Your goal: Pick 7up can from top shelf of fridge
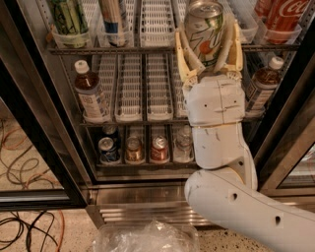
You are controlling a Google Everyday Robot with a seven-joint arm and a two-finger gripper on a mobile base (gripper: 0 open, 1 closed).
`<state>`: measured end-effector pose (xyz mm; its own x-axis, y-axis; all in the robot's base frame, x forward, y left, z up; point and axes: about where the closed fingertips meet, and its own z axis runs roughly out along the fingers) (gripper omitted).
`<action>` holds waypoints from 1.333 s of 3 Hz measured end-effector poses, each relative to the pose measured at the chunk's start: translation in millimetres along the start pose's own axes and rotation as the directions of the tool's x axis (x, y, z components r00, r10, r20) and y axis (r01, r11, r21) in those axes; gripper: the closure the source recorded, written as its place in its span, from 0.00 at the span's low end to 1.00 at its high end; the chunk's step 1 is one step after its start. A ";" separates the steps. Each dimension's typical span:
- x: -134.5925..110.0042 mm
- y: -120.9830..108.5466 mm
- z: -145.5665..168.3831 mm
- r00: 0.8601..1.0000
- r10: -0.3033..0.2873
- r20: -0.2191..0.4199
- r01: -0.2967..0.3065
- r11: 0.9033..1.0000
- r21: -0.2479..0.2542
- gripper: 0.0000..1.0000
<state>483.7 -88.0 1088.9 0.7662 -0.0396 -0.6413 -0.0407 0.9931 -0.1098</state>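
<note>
A: Claw status?
B: Clamped on the 7up can. One yellowish finger is on each side of it and both sit against the can wall.
A: Where's the can?
B: Upper centre, at the front edge of the top shelf of the fridge. Its lower part overlaps the shelf's front rail. It's upright with a slight lean, silver lid up, green lettering and red dot facing the camera.
A: Arm?
B: The white arm rises from the lower right and covers the middle racks behind it.
A: Neighbours on that shelf?
B: A red Coca-Cola can is at far right, a dark green can at far left and a blue-and-tan can beside it. All are well apart from the claw.
A: Lower down?
B: A brown bottle is on the left of the middle rack and another bottle on the right. There's a row of small cans on the lowest rack. Cables lie on the floor at left, and crumpled clear plastic is at bottom centre.
</note>
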 end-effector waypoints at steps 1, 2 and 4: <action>-1.9 9.8 -9.2 1.000 0.001 0.020 0.000 1.000 -0.028 1.00; -0.3 34.8 -41.7 0.997 -0.006 0.071 0.011 0.997 -0.074 1.00; 5.5 73.1 -114.5 0.986 -0.008 0.168 0.021 0.997 -0.075 1.00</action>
<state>411.6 -28.3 990.4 0.8634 -0.0285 -0.5037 -0.0727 0.9809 -0.1802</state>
